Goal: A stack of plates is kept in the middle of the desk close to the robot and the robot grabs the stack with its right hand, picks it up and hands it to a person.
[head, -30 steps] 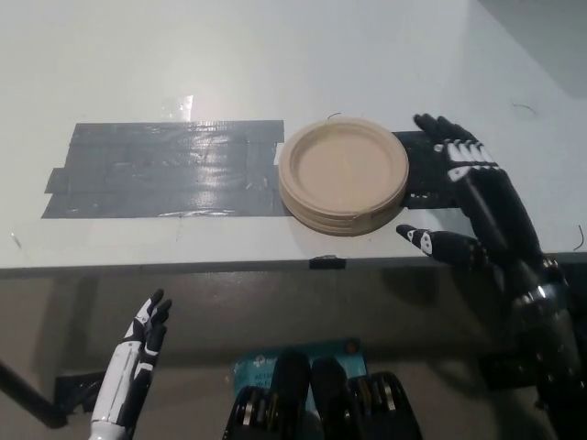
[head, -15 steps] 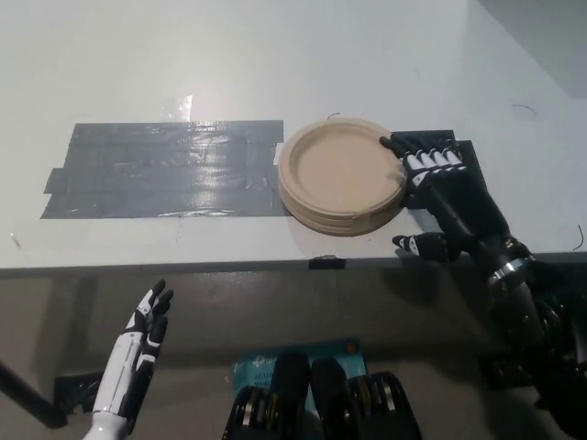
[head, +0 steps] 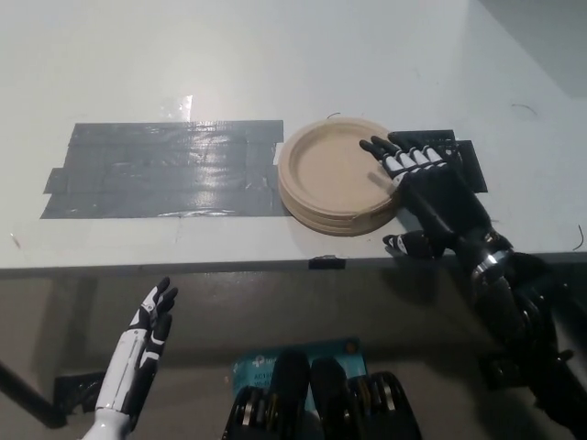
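Observation:
A stack of tan round plates (head: pixel 335 174) lies on the white desk (head: pixel 275 64), near its front edge, at the right end of a dark tape patch. My black right hand (head: pixel 426 192) is open at the stack's right rim. Its fingers (head: pixel 394 158) reach over the top plate's right side, while the thumb (head: pixel 408 244) sits low beside the front right edge of the stack. It holds nothing. My white left hand (head: pixel 142 353) rests open below the desk edge at the lower left.
A wide strip of dark grey tape (head: pixel 160 170) covers the desk left of the plates, and a smaller black patch (head: pixel 459 156) lies under my right hand. The desk's front edge (head: pixel 183 266) runs across the picture just below the stack.
My right hand has slid left from beside the stack, so its fingers now overlap the top plate's right side. The plates have not moved. The left hand barely shifted.

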Action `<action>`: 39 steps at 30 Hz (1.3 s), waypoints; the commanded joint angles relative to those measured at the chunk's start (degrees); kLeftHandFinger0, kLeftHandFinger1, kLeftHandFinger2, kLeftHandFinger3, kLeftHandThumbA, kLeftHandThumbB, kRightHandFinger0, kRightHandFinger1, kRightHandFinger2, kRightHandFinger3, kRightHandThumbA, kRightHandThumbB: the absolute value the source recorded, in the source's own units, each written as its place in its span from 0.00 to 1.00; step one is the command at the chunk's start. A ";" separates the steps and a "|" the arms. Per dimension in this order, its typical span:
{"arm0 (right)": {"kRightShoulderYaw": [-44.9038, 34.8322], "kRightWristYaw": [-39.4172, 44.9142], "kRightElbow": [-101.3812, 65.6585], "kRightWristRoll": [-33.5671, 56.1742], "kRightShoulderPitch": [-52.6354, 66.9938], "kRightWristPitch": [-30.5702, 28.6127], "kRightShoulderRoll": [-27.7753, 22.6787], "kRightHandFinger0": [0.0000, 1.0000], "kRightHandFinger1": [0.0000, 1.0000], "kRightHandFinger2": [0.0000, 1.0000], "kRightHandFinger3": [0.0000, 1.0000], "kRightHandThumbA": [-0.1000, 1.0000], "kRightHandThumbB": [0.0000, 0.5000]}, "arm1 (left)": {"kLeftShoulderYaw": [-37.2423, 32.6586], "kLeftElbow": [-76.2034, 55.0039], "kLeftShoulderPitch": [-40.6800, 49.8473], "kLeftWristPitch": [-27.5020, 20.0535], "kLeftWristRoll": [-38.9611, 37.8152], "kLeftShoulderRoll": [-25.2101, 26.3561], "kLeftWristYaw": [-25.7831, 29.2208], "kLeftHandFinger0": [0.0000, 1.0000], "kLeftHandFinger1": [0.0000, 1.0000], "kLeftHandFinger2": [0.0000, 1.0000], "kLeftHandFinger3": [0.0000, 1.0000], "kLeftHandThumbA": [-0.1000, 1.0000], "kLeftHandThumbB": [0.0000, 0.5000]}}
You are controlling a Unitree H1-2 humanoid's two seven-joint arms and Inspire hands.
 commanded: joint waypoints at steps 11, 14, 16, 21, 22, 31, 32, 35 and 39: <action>2.77 -3.51 3.92 -4.88 -4.32 -2.07 1.36 1.00 1.00 1.00 1.00 1.00 0.86 | -0.71 -1.92 0.24 -1.15 1.02 0.78 -0.35 1.00 1.00 1.00 1.00 1.00 0.00; 3.40 -3.71 4.71 -5.45 -4.37 -2.07 1.38 1.00 1.00 1.00 1.00 1.00 0.85 | -0.77 -2.27 0.66 -1.10 0.91 0.96 -0.59 1.00 1.00 1.00 1.00 1.00 0.00; 3.84 -4.08 5.37 -5.96 -4.51 -2.03 1.40 1.00 1.00 1.00 1.00 0.99 0.85 | -0.83 -2.16 0.72 -1.36 1.10 1.03 -0.53 1.00 1.00 1.00 1.00 1.00 0.00; 4.44 -4.83 6.60 -6.60 -5.61 -2.08 1.64 1.00 1.00 1.00 1.00 0.97 0.85 | -0.77 -1.74 0.30 -1.49 0.84 0.86 -0.38 1.00 1.00 1.00 1.00 1.00 0.01; 4.54 -4.85 6.87 -6.73 -5.93 -1.98 1.69 1.00 1.00 1.00 1.00 0.98 0.85 | -0.77 -1.72 0.10 -1.52 0.94 0.85 -0.32 1.00 1.00 1.00 1.00 1.00 0.00; 4.93 -5.50 8.61 -6.98 -7.17 -2.20 1.90 1.00 1.00 1.00 1.00 0.99 0.84 | -0.76 -1.87 -0.01 -1.41 1.03 1.06 -0.44 1.00 1.00 1.00 1.00 1.00 0.01; 5.16 -5.74 9.34 -7.31 -7.43 -2.22 1.93 1.00 1.00 1.00 1.00 0.99 0.85 | -0.73 -1.91 -0.02 -1.32 0.94 1.07 -0.48 1.00 1.00 1.00 1.00 1.00 0.02; 5.83 -5.90 10.98 -8.03 -7.94 -1.85 2.05 1.00 1.00 1.00 1.00 0.96 0.85 | -0.58 -2.11 0.13 -0.98 0.29 0.99 -0.69 1.00 1.00 1.00 1.00 1.00 0.01; 7.11 -6.37 13.92 -9.12 -9.38 -1.51 2.26 1.00 1.00 1.00 1.00 0.92 0.87 | -0.47 -1.70 -0.22 -1.45 0.35 1.01 -0.48 1.00 1.00 1.00 1.00 1.00 0.02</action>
